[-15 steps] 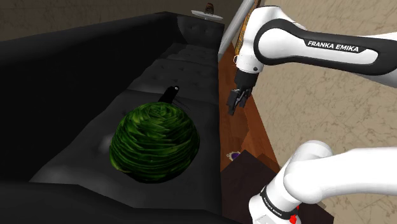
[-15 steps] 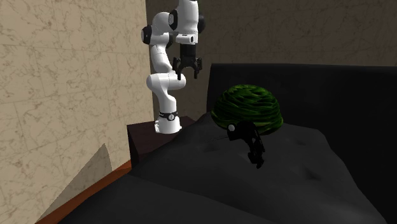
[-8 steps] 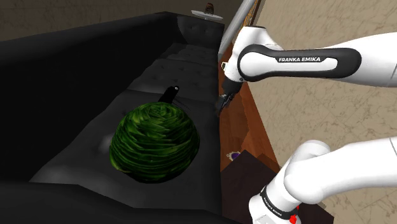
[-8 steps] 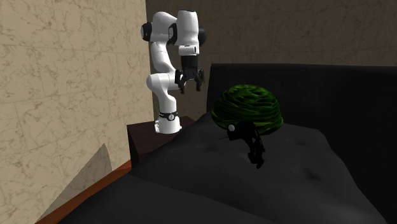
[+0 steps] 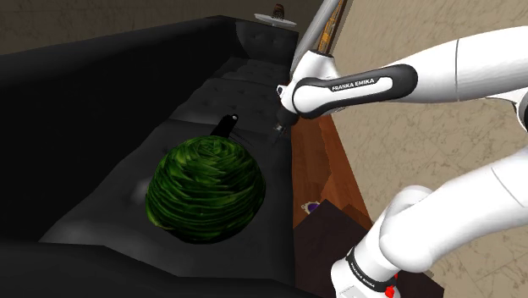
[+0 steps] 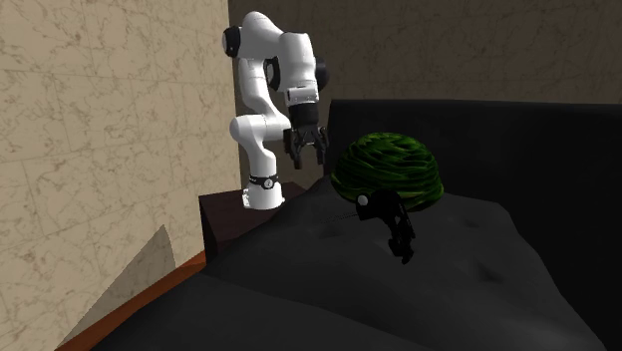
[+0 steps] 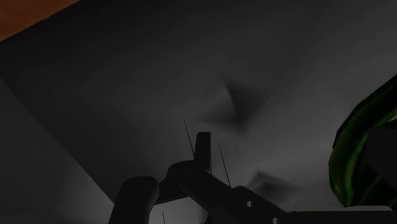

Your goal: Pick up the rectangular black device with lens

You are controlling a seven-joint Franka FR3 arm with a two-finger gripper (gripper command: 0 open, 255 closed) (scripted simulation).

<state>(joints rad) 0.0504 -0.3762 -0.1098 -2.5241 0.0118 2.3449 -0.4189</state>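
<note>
Your end effector (image 6: 307,146) hangs with fingers spread over the sofa (image 6: 468,289). The camera (image 6: 392,221) lies on the seat just beside the green ball (image 6: 389,172). It's probably light, rigid and slick, so grip its boxy body, not the lens.

I'd call this a living room in a house. A long black sofa (image 5: 93,93) takes up most of it, with soft, buttoned seat cushions (image 5: 245,97) and a high back against the wall. The walls (image 6: 100,120) are beige with a mottled, plaster-like finish. A strip of warm brown wooden floor (image 5: 326,165) runs along the sofa's front edge. A round green thing (image 5: 206,190) with a leafy pattern sits on the seat.
</note>
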